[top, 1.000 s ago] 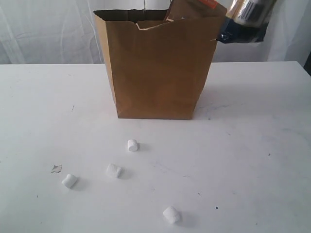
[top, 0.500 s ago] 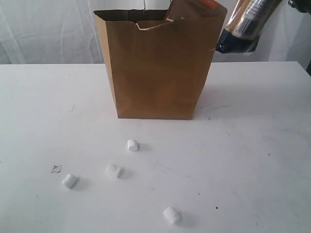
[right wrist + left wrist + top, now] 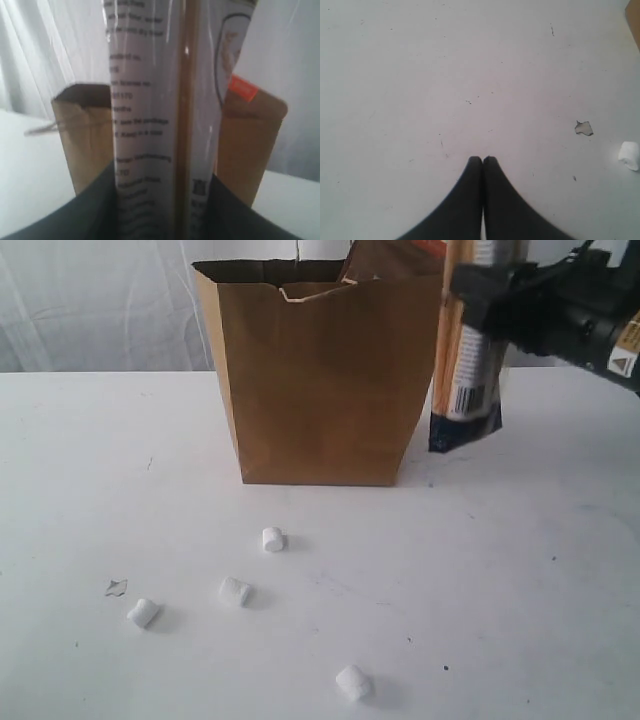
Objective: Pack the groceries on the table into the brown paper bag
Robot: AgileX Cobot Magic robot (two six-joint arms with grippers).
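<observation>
The brown paper bag stands upright at the back of the table, with a brown pouch poking out of its top. My right gripper is shut on a long noodle pack, which hangs upright just right of the bag and above the tabletop. In the right wrist view the noodle pack fills the gap between the fingers of the right gripper, and the bag stands behind it. Several white marshmallows lie in front of the bag. My left gripper is shut and empty over bare table.
A small torn scrap lies near the leftmost marshmallow. The left wrist view shows that scrap and one marshmallow off to the side of the fingers. A white curtain hangs behind the table.
The noodle pack swung from tilted and high by the bag's top right corner to upright and lower beside the bag. My right arm came into the exterior view.
</observation>
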